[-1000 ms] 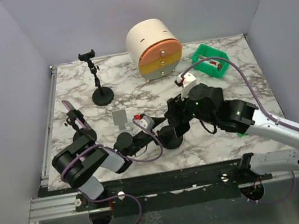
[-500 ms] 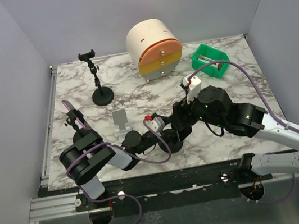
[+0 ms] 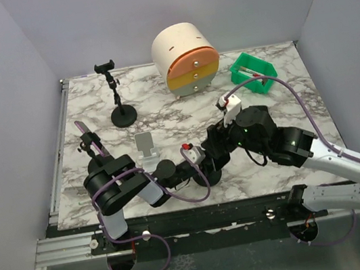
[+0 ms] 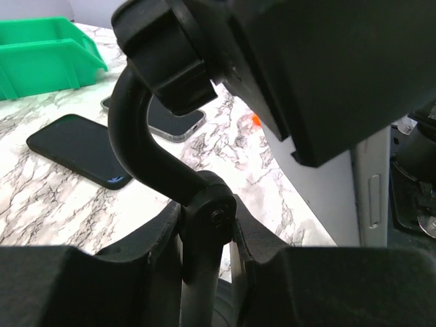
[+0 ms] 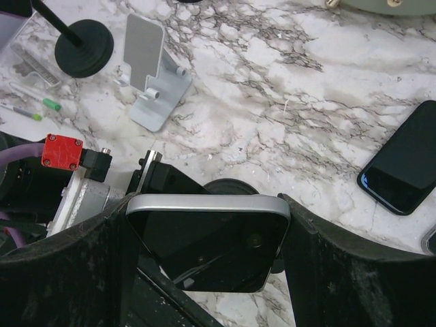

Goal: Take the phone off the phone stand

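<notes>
Seen from the top external camera, both arms are crowding together at the front middle of the marble tabletop (image 3: 284,101). The left gripper (image 3: 203,162) is pointing rightward at the phone stand (image 3: 210,173), whose round black base is sitting on the tabletop. The right gripper (image 3: 214,144) is hovering just above it. The phone is too hidden in this view to make out. Farther back, a clamp stand (image 3: 119,96), a small silver stand (image 3: 145,145), a round drawer unit (image 3: 186,57) and a green bin (image 3: 252,73) are standing well apart from the arms.

In the left wrist view, the left jaws are clenching the phone stand's curved black stem at its lower joint, with a finger (image 4: 146,259) pressing on each side. The stem is arching up to a ball head under a large dark block. Behind it, a black phone (image 4: 78,151) is lying flat on the tabletop, and a second phone (image 4: 174,122) is lying partly hidden by the stem.

In the right wrist view, the right jaws are grasping the phone (image 5: 204,242), which is silver-edged with a dark face. The fingers (image 5: 75,272) are touching its left and right edges. The phone is sitting above the stand's round base, which is peeking out past its top edge. I cannot tell whether it is clear of the holder.
</notes>
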